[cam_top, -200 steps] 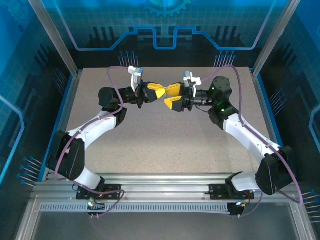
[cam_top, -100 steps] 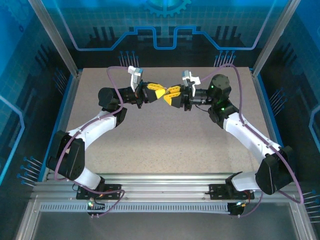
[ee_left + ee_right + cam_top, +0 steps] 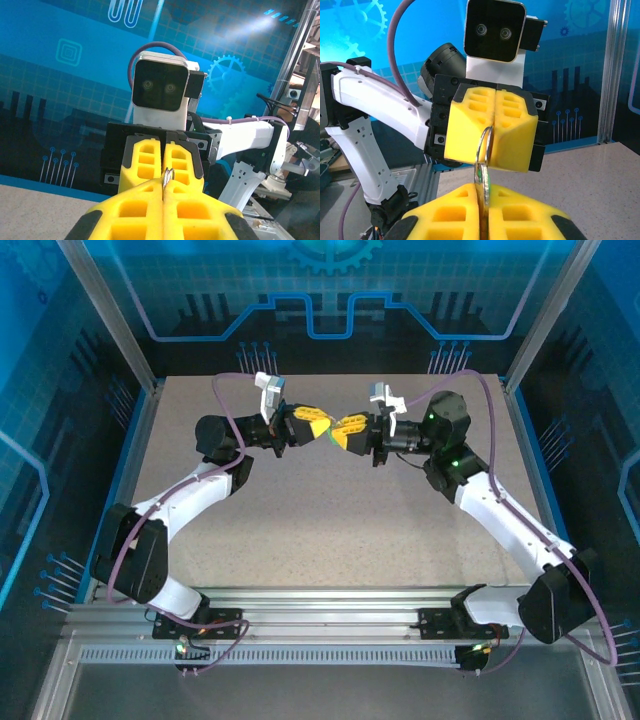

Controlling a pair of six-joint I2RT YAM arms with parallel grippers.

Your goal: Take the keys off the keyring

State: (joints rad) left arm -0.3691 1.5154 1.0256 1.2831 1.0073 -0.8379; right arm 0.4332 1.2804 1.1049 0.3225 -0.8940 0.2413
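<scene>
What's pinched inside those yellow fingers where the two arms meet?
A thin metal keyring, seen edge-on, gripped by both the left gripper and the right gripper. Its clamped parts are covered by the yellow pads, but a green key or tag shows between the fingertips.

Speckled beige tabletop point(image 3: 330, 530) front and centre, glowing blue back panel point(image 3: 200, 300) behind it, pale gear emblem point(image 3: 335, 252) at top centre (cut off by the picture's edge), aluminium posts point(image 3: 105, 310) slanting either side, slotted rail point(image 3: 330, 652) along the near edge

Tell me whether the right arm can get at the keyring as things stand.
Apparently yes: the right end effector is shut on the keyring, which the left end effector also pinches, with nothing between them.
</scene>
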